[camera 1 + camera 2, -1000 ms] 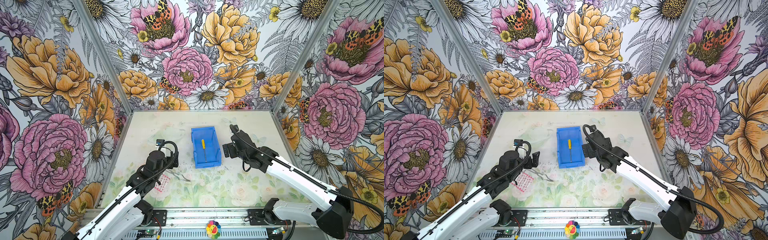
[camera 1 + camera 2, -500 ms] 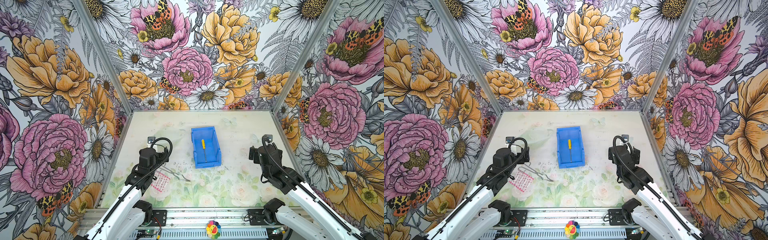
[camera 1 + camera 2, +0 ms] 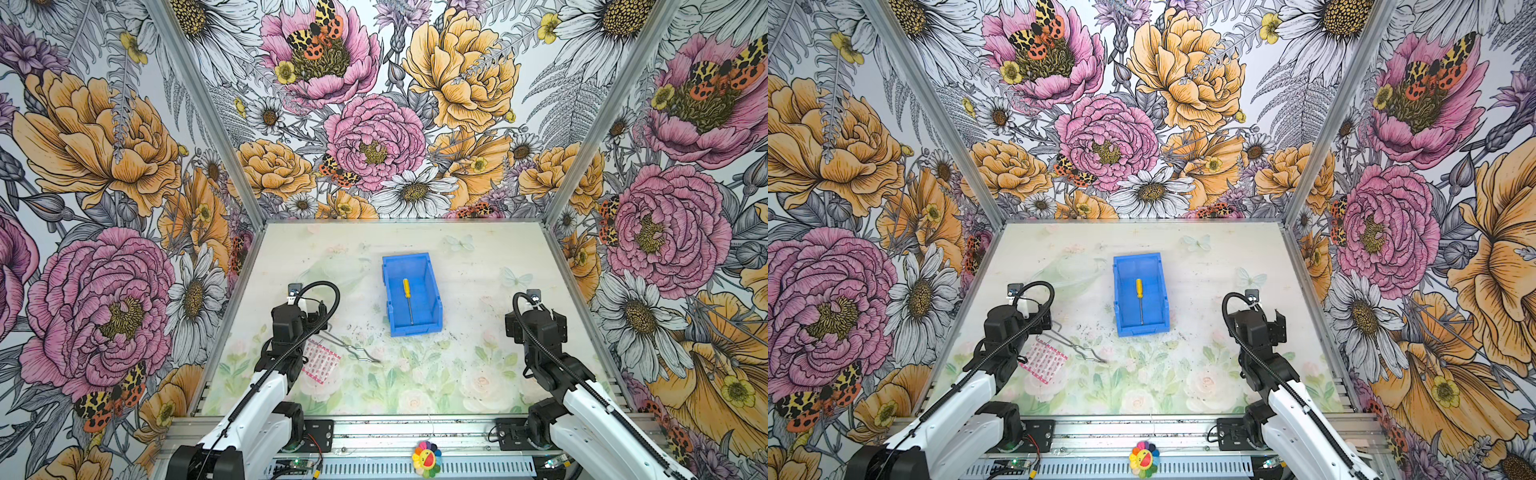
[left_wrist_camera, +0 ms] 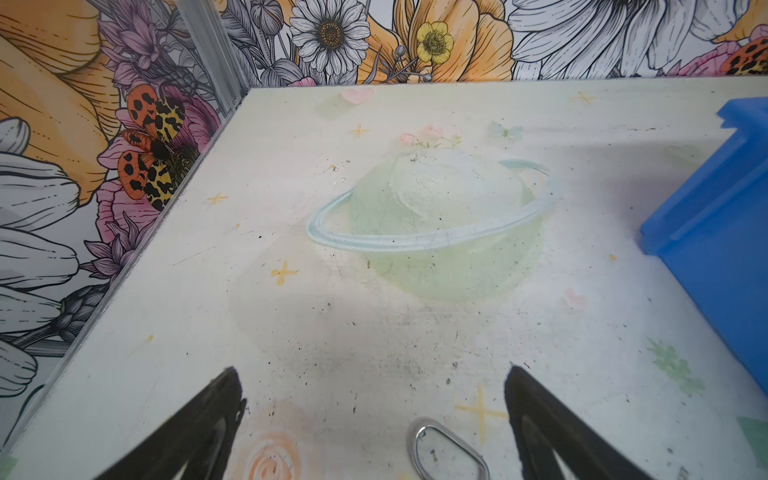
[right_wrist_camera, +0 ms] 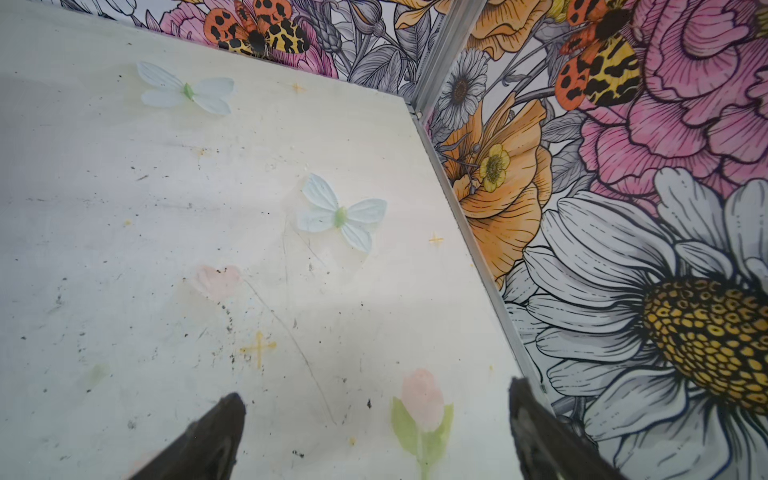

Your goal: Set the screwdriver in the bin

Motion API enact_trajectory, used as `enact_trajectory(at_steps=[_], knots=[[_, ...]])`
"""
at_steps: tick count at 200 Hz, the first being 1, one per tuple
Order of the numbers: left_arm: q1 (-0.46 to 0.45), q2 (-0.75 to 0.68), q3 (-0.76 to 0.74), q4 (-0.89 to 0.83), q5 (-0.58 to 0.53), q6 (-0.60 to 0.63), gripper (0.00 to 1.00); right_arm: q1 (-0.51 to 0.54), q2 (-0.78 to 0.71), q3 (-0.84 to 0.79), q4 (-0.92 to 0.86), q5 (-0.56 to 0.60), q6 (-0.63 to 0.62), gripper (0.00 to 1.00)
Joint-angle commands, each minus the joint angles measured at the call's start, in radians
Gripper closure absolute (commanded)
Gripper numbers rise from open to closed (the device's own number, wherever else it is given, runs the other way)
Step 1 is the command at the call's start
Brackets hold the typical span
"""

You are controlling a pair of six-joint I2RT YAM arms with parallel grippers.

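The yellow-handled screwdriver lies flat inside the blue bin, shaft toward the front, at mid-table in both top views. My left gripper hovers left of the bin, open and empty. In the left wrist view its fingers are spread over bare table, with the bin's wall off to one side. My right gripper is well to the right of the bin near the side wall. It is open and holds nothing.
Bent silver wire tongs lie on the table just in front of the left gripper; their loop end shows between its fingers. A pink dotted sheet lies beside them. Floral walls enclose the table on three sides.
My right arm has drawn back from beside the bin to the right side of the table. The left arm has pulled back and slightly left. The screwdriver stays in the bin.
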Motion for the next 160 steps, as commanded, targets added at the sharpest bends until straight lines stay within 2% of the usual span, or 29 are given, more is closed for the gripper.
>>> enact_trajectory(at_steps=[1,30,64,91,160], knots=[[0.025,0.043,0.025,0.082,0.038,0.004,0.01,-0.036,0.041,-0.039,0.188,-0.082,0.014,0.0],[0.039,0.082,0.018,0.171,0.089,0.008,0.01,-0.061,0.126,-0.057,0.297,-0.126,0.031,0.01],[0.042,0.146,0.017,0.282,0.107,0.003,0.01,-0.089,0.199,-0.074,0.475,-0.23,0.002,0.0],[0.045,0.199,0.03,0.335,0.104,-0.001,0.01,-0.122,0.288,-0.059,0.57,-0.257,-0.009,0.01],[0.047,0.314,0.063,0.45,0.136,0.006,0.01,-0.201,0.481,0.004,0.717,-0.382,-0.03,0.01]])
